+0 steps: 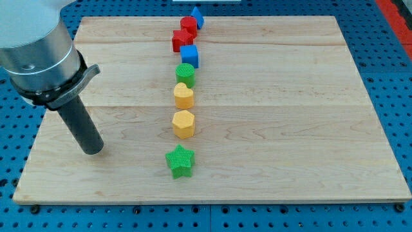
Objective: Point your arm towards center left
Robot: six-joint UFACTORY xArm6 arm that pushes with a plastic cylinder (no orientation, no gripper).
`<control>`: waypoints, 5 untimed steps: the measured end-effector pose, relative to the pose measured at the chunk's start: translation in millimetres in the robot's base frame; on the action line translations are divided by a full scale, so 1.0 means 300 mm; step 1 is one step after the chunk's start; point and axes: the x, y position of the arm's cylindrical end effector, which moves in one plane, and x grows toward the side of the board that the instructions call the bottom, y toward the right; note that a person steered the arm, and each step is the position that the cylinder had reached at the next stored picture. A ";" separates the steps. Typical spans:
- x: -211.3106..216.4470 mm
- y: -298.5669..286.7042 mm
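Observation:
My tip (93, 151) rests on the wooden board (290, 129) at the view's left, a little below mid height. The dark rod rises from it to a grey cylinder at the view's top left. The blocks form a line down the board's middle, all to the right of my tip: a blue block (197, 17), a red block (188, 26), a red star-like block (181, 40), a blue cube (190, 56), a green cylinder (185, 74), a yellow heart (183, 96), a yellow hexagon (183, 124) and a green star (179, 161). My tip touches none of them.
The board lies on a blue perforated table (386, 38). A red strip (396, 11) shows at the view's top right corner. The board's left edge runs close to my tip.

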 end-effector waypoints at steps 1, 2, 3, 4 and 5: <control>-0.027 0.000; -0.058 0.000; -0.088 0.000; -0.115 0.000; -0.114 -0.026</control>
